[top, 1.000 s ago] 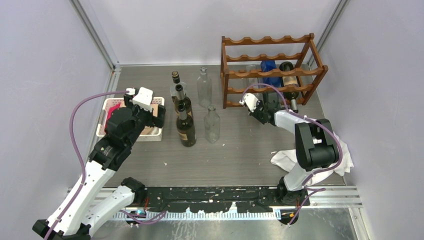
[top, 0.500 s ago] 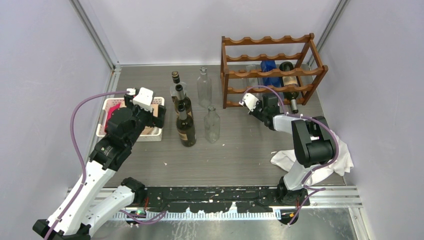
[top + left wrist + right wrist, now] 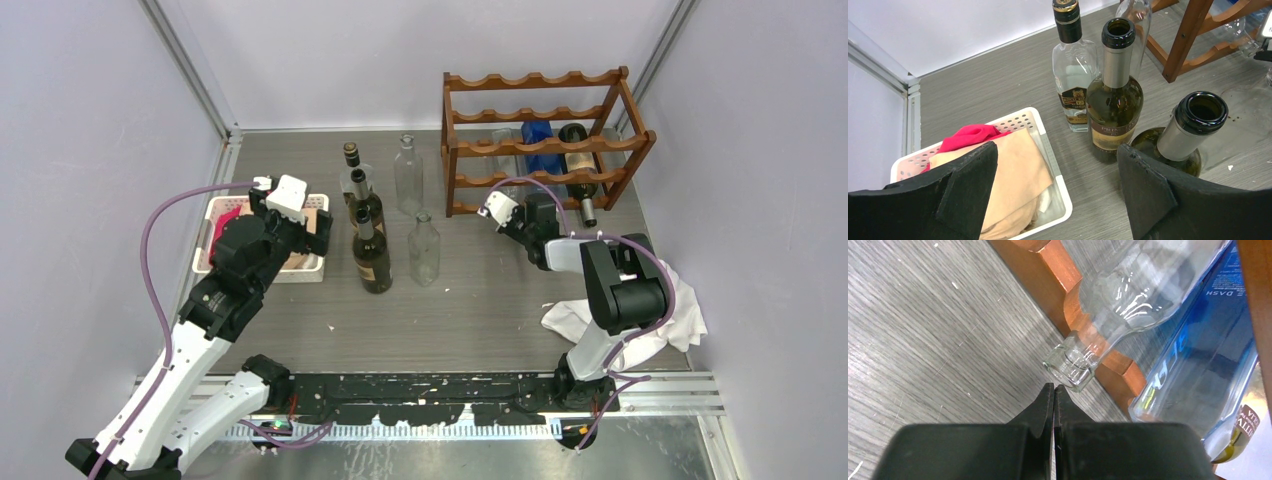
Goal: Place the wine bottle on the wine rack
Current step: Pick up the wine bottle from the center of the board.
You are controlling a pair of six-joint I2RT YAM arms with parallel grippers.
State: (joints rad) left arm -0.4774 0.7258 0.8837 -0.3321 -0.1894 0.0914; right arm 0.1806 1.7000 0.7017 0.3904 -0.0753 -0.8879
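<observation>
The reddish-brown wine rack [image 3: 545,140] stands at the back right. On it lie a clear bottle [image 3: 1128,295], a blue bottle [image 3: 1198,355] and a dark wine bottle [image 3: 578,165]. My right gripper [image 3: 1053,387] is shut and empty, its tips just short of the clear bottle's mouth at the rack's front rail. Two dark green wine bottles [image 3: 1113,95] [image 3: 1188,130] stand upright mid-table, uncorked. My left gripper [image 3: 1055,165] hangs open above the tray's right edge, to the left of those bottles, with nothing between its fingers.
A white tray [image 3: 1058,175] holding red and tan cloths sits at the left. A clear liquor bottle with a black cap [image 3: 1073,75] and two tall clear bottles [image 3: 407,175] [image 3: 424,250] stand near the wine bottles. A white cloth [image 3: 575,315] lies by the right arm's base.
The right gripper has moved slightly toward the rack front, still shut. The left arm has not moved.
</observation>
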